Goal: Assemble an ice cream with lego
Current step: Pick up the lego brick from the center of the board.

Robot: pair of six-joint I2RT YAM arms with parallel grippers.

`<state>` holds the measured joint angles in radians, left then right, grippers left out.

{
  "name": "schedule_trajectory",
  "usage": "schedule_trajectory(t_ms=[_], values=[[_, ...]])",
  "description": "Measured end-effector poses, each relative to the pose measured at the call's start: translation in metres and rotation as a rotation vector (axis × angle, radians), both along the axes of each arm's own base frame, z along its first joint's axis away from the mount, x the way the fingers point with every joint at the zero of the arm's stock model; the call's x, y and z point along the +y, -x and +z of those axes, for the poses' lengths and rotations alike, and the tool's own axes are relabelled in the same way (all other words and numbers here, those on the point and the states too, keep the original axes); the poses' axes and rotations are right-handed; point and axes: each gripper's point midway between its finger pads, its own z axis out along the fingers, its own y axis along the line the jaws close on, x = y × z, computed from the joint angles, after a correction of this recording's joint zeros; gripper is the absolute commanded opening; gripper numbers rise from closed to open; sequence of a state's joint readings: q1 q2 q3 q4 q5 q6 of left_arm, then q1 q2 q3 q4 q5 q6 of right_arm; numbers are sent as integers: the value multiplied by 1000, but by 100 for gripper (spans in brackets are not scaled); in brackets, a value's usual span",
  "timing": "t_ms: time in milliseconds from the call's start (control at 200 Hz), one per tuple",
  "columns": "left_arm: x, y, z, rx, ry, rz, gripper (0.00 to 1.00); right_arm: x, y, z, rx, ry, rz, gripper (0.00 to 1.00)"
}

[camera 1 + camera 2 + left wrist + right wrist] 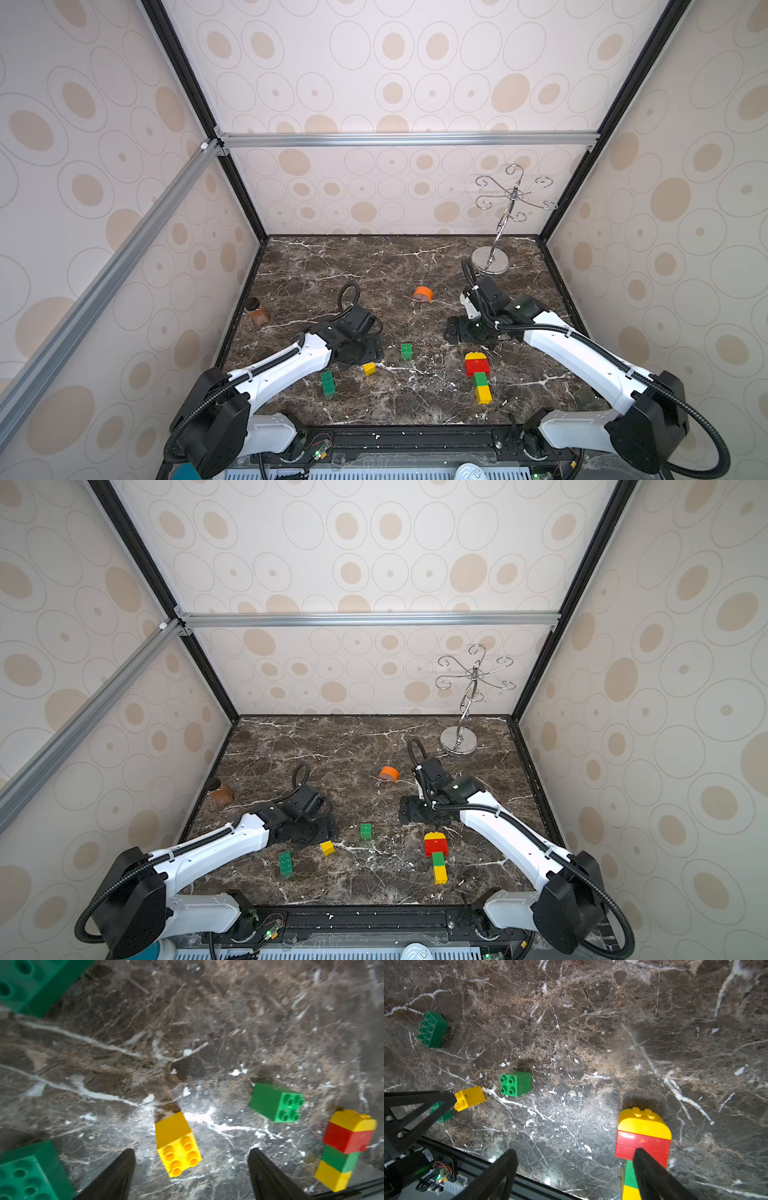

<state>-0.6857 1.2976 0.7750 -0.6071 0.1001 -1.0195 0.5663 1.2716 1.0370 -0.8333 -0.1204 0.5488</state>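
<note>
bench (pixel 374 266): dark marble top, carries all the pieces below;
stack (pixel 478 376): yellow dome, red, green and yellow bricks joined in one row, lying flat toward the front right of the bench; long axis runs front to back, dome end toward the back edge;
right gripper (pixel 575 1150): jaws apart, nothing between them; hovers just behind the dome end; no finger touches the stack;
yellow square brick (pixel 177 1145): loose, left of the bench middle, near the front edge; upright, studs facing up;
left gripper (pixel 190 1151): jaws apart, empty; the brick lies straight ahead, centred between the fingers (pixel 116 1172), narrower than the gap, not touched; this arm is much the nearer;
green square brick (pixel 406 351): loose, between yellow square brick and stack;
orange dome (pixel 423 294): alone toward the bench middle, well apart from both grippers;
judgement: the coming move is probably a short forward reach by the left gripper, closing across the brick's smooth sides.
</note>
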Motion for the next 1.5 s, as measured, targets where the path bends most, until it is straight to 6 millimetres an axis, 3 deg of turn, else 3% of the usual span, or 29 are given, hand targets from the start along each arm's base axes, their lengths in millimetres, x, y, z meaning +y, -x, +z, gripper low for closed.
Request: schedule_trajectory(t_ms=[160, 395, 675, 1050, 1361, 1496], values=[[8, 9, -9, 64, -34, 47, 68, -6, 7, -2, 7, -7, 2, 91], [6, 14, -22, 133, -37, 100, 65, -11, 7, -2, 10, -9, -5, 91], [-1, 8, -23, 141, -20, 128, 62, -14, 10, -6, 23, -15, -8, 91], [-6, 8, -26, 159, -14, 128, 47, -18, 12, -2, 5, -25, -10, 91], [-15, 3, -24, 155, -16, 93, 18, -23, 16, -8, 17, -23, -20, 92], [-23, -6, -10, 130, -26, 63, 14, -27, 16, -5, 8, -29, -32, 92]])
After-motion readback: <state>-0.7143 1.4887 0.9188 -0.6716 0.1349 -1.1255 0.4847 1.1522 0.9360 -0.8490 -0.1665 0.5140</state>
